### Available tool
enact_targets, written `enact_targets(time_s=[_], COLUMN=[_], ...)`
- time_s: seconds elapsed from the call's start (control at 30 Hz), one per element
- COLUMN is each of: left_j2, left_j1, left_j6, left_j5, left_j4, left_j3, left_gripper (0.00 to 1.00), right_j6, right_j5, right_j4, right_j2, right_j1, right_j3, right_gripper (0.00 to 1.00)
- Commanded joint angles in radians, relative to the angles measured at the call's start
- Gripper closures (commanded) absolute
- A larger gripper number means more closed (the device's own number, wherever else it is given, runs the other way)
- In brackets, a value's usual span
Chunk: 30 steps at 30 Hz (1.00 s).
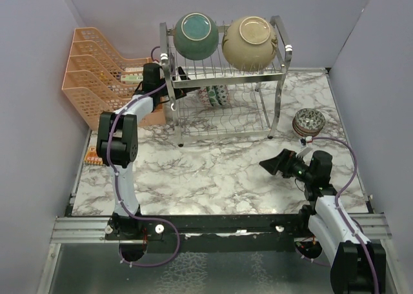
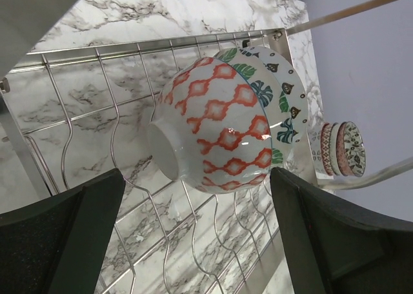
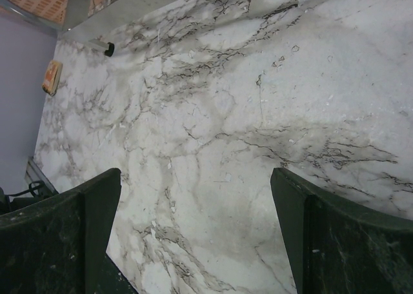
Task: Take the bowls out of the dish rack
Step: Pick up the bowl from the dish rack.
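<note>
Orange-lattice glaze marks the small bowl [image 2: 213, 129] standing on edge between the lower wires of the dish rack [image 1: 222, 79], with a leaf-patterned bowl [image 2: 274, 91] close behind it. The left gripper [image 2: 197, 181] faces its foot, jaws spread wide and empty, apparently lined up to take it. A teal bowl [image 1: 195, 36] and a cream bowl [image 1: 250, 42] lean on the top tier. The right gripper [image 1: 276, 163], also wide open and empty, hovers over the marble worktop [image 1: 213, 171] near a stack of small bowls [image 1: 308, 122]. Another bowl, white with dark marks, sits behind the leaf-patterned one.
</note>
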Motion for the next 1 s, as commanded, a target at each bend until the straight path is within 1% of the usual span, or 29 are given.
enact_targets(time_s=[0.0, 0.17, 0.4, 0.6, 0.77, 0.97], left_j2=[0.041, 0.087, 0.086, -0.021, -0.135, -0.240], left_j1=[0.008, 0.015, 0.031, 0.011, 0.001, -0.026], left_j6=[0.029, 0.044, 0.056, 0.039, 0.011, 0.012], left_j5=[0.057, 0.137, 0.142, 0.099, 0.075, 0.053], left_j4=[0.026, 0.042, 0.048, 0.112, 0.175, 0.183], left_j3=[0.064, 0.100, 0.086, -0.038, -0.192, -0.292], left_gripper=[0.01, 0.01, 0.01, 0.01, 0.02, 0.02], right_j6=[-0.009, -0.008, -0.007, -0.007, -0.005, 0.004], right_j5=[-0.019, -0.021, -0.015, -0.018, -0.021, -0.034], right_j4=[0.040, 0.046, 0.048, 0.052, 0.053, 0.072], right_j2=[0.003, 0.014, 0.015, 0.024, 0.016, 0.021], right_j1=[0.005, 0.005, 0.005, 0.005, 0.005, 0.006], right_j3=[-0.015, -0.015, -0.016, -0.017, -0.019, -0.029], right_gripper=[0.01, 0.01, 0.01, 0.01, 0.01, 0.02])
